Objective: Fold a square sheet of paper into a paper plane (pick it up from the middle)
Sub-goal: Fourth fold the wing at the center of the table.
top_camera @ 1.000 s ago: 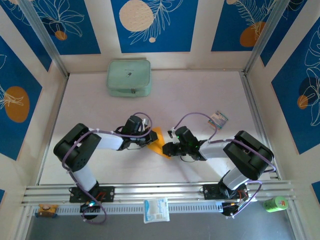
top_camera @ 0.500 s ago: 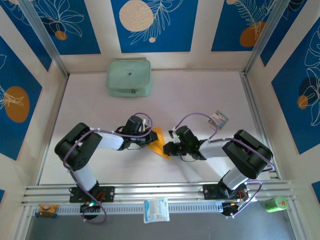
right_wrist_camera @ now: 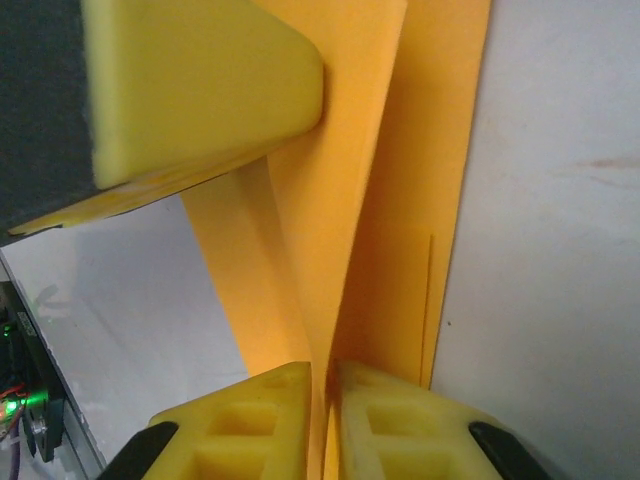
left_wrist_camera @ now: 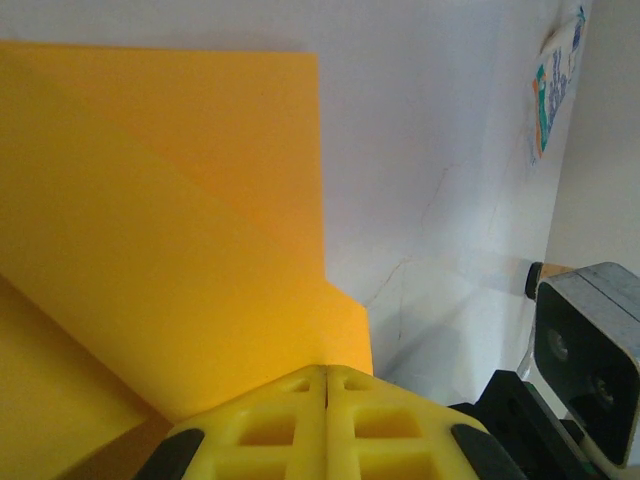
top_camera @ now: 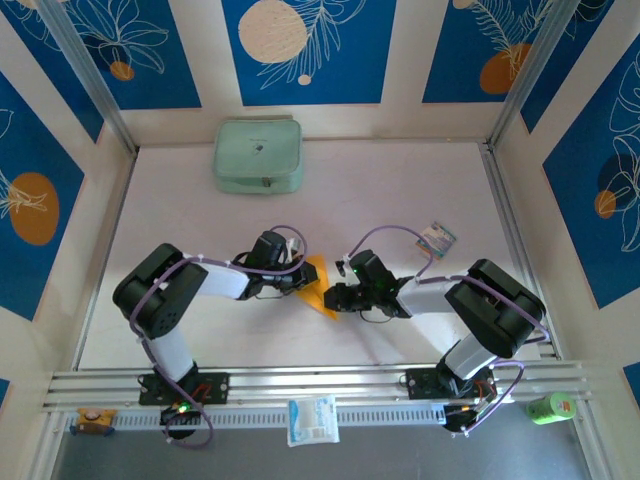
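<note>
The orange paper (top_camera: 320, 295) is thin, light and bendy. The shut left end effector (left_wrist_camera: 327, 372) presses on it and the right end effector (right_wrist_camera: 322, 378) pinches its fold. It may tear, so a soft hold by the crease looks best.

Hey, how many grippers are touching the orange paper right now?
2. The left gripper, shut, presses on the orange paper from the left; the right gripper pinches a raised fold of it from the right.
</note>
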### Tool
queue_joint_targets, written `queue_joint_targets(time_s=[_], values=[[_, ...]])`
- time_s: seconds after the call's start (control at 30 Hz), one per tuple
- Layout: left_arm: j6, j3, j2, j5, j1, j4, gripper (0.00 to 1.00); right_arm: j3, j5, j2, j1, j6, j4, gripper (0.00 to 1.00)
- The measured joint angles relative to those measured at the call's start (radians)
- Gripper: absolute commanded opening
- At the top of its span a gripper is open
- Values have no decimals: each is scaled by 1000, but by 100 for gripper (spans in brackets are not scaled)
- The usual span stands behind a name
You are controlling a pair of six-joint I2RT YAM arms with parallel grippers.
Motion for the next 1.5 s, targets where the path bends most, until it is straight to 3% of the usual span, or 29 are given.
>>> queue_joint_targets(time_s=[0.3,1.13,1.5], values=[[24,6,9,7,0,0,9,0,-33,12,-14,43,-8,6],[48,45,77,42,0,7,9,-1,-64,23,-27,69,5,7],[51,48,84,48,0,8,7,7,-85,-25,-34,68,-74,20]])
